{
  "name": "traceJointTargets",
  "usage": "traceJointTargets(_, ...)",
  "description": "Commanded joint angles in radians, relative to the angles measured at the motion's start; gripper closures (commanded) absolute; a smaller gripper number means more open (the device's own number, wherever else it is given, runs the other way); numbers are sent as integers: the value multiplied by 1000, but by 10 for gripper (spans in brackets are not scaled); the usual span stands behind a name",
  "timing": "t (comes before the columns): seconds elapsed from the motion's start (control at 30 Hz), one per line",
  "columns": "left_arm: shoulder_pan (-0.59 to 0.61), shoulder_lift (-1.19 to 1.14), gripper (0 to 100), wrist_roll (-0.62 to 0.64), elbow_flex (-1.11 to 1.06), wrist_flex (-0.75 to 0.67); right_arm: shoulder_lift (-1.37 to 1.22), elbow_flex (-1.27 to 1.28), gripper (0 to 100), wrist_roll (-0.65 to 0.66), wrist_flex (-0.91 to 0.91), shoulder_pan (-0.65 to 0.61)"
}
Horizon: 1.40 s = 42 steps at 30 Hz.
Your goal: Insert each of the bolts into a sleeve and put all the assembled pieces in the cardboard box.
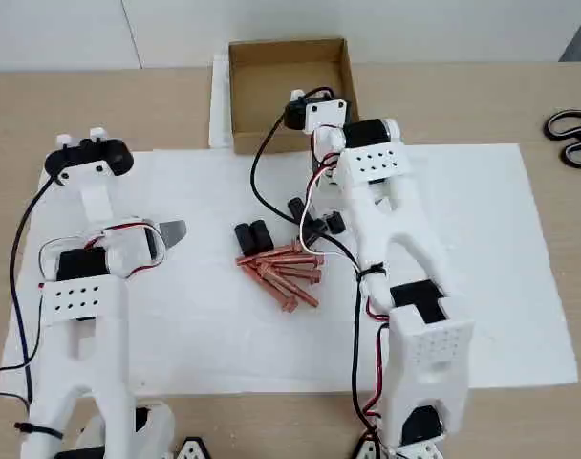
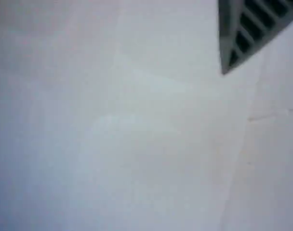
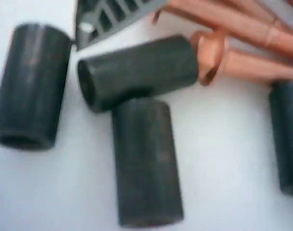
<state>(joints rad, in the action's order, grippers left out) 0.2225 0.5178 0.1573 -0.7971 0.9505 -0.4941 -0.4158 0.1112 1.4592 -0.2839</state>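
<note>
A pile of copper-coloured metal bolts (image 1: 283, 273) lies in the middle of the white paper sheet (image 1: 501, 268) that covers the wooden table (image 1: 99, 105). Just beside the pile, on the side toward the box, sit two short black cylindrical sleeves (image 1: 252, 236). A few more lie near the right arm (image 1: 386, 225), partly under its cables. The open brown cardboard box (image 1: 281, 86) stands at the far edge of the sheet, well apart from the bolts.

The right gripper (image 3: 115, 14) hangs low over the sleeves. Its own camera looks closely at four black sleeves lying on their sides, the middle two touching one another (image 3: 146, 163). A flanged bolt head (image 3: 209, 55) butts against the end of one of them, and the bolt shafts run off beside it. Whether this gripper is spread or pressed together, I cannot tell.

The left gripper (image 1: 168, 232) sits above bare paper, well apart from the bolts and sleeves; its state I cannot tell either.

A pair of black-handled scissors (image 1: 572, 134) lies at the table's right edge.
</note>
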Motion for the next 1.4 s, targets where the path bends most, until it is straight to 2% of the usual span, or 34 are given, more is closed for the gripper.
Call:
traceJointTargets(0.0,2,2,687,9,4,-23,-15,-44,702,-12,-50,-18)
traceJointTargets(0.7,0,-3,687,9,4,-28,-150,-44,703,-12,-127,-38)
traceJointTargets(1.07,0,-6,687,9,-4,-29,-143,-44,704,-12,-87,35)
traceJointTargets(1.37,3,2,687,5,-74,-129,-140,-46,703,-12,-70,38)
